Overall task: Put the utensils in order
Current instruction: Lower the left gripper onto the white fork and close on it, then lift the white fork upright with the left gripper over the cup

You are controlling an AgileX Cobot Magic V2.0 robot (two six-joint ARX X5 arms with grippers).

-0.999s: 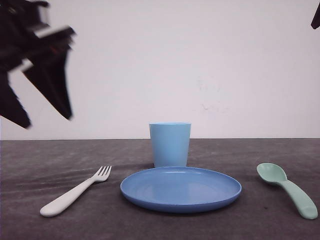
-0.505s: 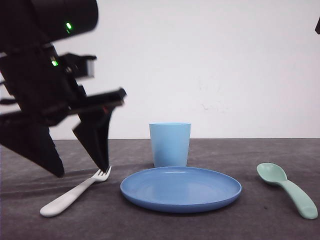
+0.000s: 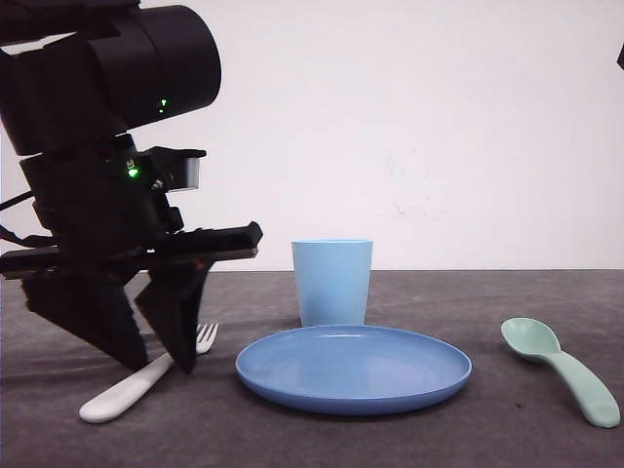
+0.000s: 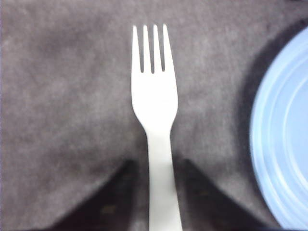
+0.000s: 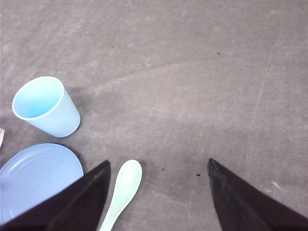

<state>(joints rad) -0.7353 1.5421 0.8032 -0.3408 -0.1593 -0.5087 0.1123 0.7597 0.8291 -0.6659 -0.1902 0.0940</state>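
In the front view the left gripper (image 3: 156,363) fills the left side of the frame, its two dark fingers reaching down to the grey table (image 3: 409,439) at the lower left. The fingers are spread apart and straddle the white fork (image 3: 146,375), one finger on each side of the handle. The left wrist view shows the same: the fork (image 4: 156,120) lies flat with its four tines toward the top of the frame and its handle running down between the two fingertips (image 4: 115,192), which sit just beside the handle. That picture is soft, so I cannot tell whether either fingertip actually touches the plastic.

The fork lies at the lower left of the front view, just left of the blue plate (image 3: 353,369) in the lower centre. The light blue cup (image 3: 332,282) stands upright behind the plate, at the middle of the frame. The mint-green spoon (image 3: 559,367) lies on the table at the lower right, well apart from the fork, bowl toward the back and handle toward the camera.

In the right wrist view the right gripper (image 5: 156,202) hangs above the table with its fingers wide apart and nothing between them; the spoon (image 5: 122,190) lies at the bottom centre of that frame, beside the plate (image 5: 38,173) and cup (image 5: 45,107) at the left.
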